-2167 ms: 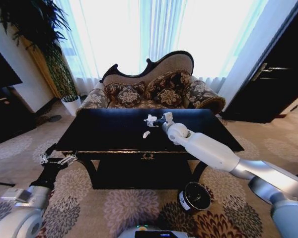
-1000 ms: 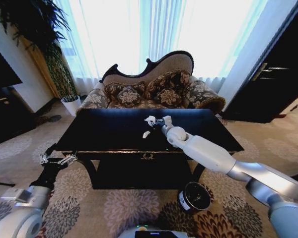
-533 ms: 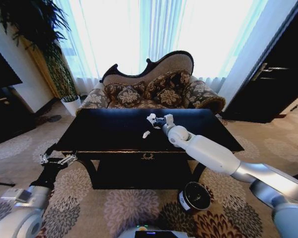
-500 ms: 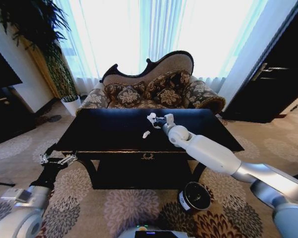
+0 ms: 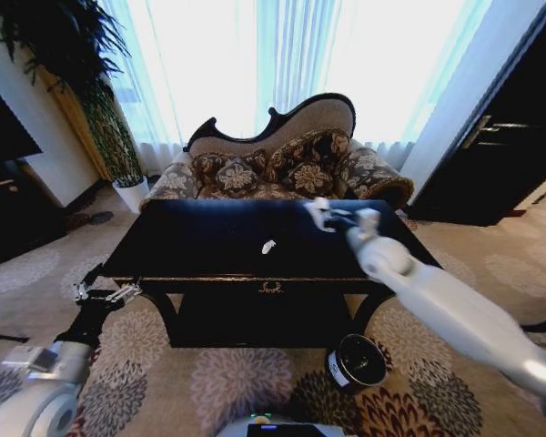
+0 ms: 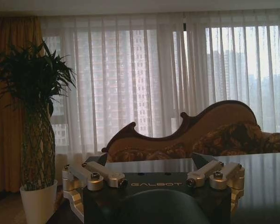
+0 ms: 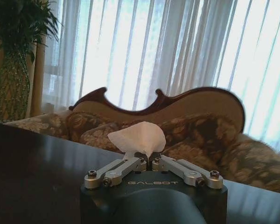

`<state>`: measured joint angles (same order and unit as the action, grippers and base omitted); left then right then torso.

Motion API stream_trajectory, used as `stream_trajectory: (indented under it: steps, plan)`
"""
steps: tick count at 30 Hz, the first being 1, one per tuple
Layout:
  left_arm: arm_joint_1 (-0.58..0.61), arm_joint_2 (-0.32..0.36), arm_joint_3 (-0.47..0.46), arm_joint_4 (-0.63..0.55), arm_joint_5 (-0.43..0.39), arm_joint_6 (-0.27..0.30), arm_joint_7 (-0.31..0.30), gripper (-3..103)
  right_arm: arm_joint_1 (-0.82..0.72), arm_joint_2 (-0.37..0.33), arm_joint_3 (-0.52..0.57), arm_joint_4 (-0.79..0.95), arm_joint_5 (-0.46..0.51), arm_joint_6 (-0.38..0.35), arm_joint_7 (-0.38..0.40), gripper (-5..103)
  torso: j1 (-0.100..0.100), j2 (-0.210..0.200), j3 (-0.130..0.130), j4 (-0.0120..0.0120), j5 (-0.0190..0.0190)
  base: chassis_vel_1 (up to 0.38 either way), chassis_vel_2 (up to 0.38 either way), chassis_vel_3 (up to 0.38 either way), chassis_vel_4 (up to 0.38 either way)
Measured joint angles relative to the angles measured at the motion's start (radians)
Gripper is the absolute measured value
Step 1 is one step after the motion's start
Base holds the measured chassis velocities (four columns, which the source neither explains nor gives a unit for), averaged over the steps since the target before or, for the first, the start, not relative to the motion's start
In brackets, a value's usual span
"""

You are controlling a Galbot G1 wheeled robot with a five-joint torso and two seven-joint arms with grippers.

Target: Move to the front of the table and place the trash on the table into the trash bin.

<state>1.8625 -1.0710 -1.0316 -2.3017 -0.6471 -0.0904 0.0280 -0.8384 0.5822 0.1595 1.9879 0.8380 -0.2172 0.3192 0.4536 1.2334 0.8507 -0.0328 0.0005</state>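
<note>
Right gripper (image 5: pixel 322 215) pinched on white paper wad (image 7: pixel 136 138), held above black table (image 5: pixel 209 238) at 1 o'clock for carrying to trash bin (image 5: pixel 357 360) at 5; second wad (image 5: pixel 267 246) mid-table; left gripper (image 5: pixel 105 293) parked at 8, spread open
</note>
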Motion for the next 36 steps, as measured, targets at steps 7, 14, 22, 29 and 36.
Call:
stream_trajectory:
  steps: [7, 14, 22, 29, 36]
  plan:
    - [0.000, 0.000, 0.000, 0.000, 0.000, 0.000, 0.000, 100, -0.384, 0.128, 0.403, 0.078, -0.064, 0.053, -0.047, 1, 0.000, 0.000, 0.000, 0.0005, -0.0002, 0.000, 0.000, 0.000, 0.000]
    - [0.000, 0.000, 0.000, 0.000, 0.000, 0.000, 0.000, 100, -0.706, 0.340, 0.676, 0.125, -0.175, 0.194, -0.141, 1, 0.000, 0.000, 0.000, 0.0004, -0.0011, 0.000, 0.000, 0.000, 0.000]
    - [0.000, 0.000, 0.000, 0.000, 0.000, 0.000, 0.000, 100, -0.850, 0.609, 0.720, 0.078, -0.307, 0.349, -0.156, 1, 0.000, 0.000, 0.000, 0.0001, -0.0002, 0.000, 0.000, 0.000, 0.000]
    - [0.000, 0.000, 0.000, 0.000, 0.000, 0.000, 0.000, 100, -0.891, 0.759, 0.653, -0.040, -0.368, 0.435, -0.134, 1, 0.000, 0.000, 0.000, 0.0004, -0.0013, 0.000, 0.000, 0.000, 0.000]
    - [0.000, 0.000, 0.000, 0.000, 0.000, 0.000, 0.000, 100, -0.860, 0.796, 0.522, -0.205, -0.468, 0.522, -0.137, 1, 0.000, 0.000, 0.000, 0.0004, -0.0009, 0.000, 0.000, 0.000, 0.000]
